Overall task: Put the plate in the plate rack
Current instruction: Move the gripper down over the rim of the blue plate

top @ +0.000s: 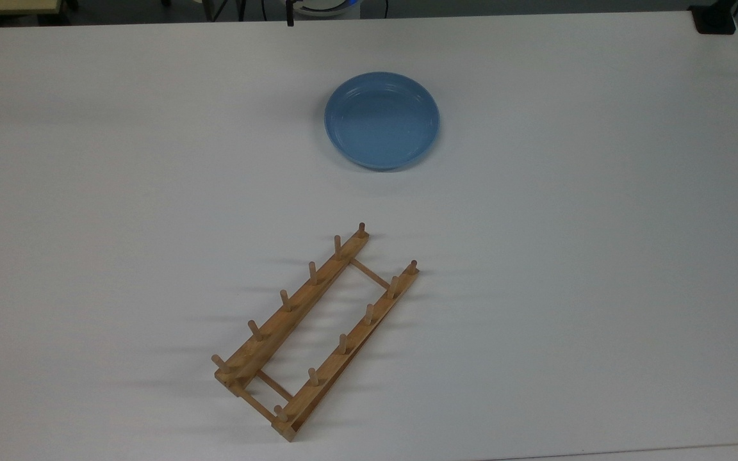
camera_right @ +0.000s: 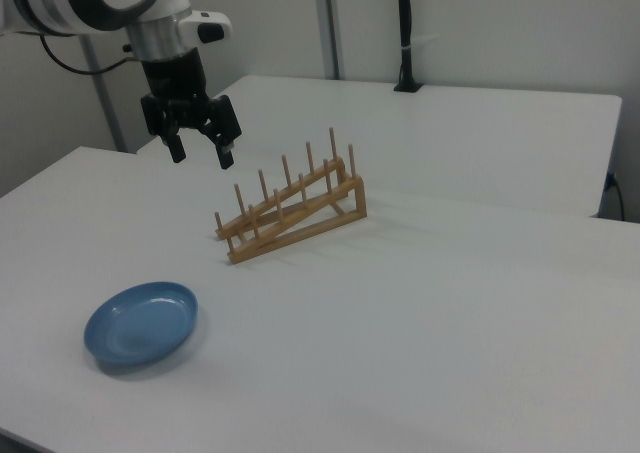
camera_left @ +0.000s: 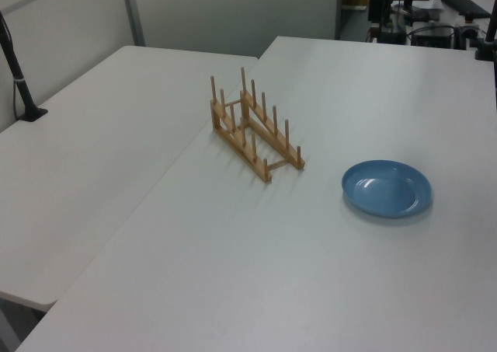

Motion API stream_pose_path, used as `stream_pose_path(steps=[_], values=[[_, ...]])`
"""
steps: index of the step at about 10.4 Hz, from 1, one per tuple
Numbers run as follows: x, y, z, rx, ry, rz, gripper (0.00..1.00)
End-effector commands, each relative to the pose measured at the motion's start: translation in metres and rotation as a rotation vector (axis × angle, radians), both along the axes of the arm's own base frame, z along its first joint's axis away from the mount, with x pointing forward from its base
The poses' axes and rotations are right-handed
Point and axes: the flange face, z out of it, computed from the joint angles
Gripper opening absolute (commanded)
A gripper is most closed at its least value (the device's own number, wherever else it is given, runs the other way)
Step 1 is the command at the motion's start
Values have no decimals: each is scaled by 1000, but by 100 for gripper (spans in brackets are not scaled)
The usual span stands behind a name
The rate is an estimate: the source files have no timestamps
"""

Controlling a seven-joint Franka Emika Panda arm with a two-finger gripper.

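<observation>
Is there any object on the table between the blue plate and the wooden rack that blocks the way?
No, nothing visible does. The plate lies flat, apart from the plate rack, with bare table between them.

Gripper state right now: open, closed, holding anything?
Gripper: open and empty, up in the air above the table, beyond the plate rack. The plate lies flat on the table, apart from it.
</observation>
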Motion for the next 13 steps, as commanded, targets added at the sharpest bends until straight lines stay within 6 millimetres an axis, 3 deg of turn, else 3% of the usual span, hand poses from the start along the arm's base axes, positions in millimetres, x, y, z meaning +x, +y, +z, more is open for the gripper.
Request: stream_pose_path(steps=[1, 9, 11, 13], values=[[-5, 0, -2, -13, 19, -2, 100], [-3, 2, -9, -11, 36, 69, 100], [5, 5, -29, -9, 84, 209, 100], [10, 9, -64, -15, 151, 279, 100]])
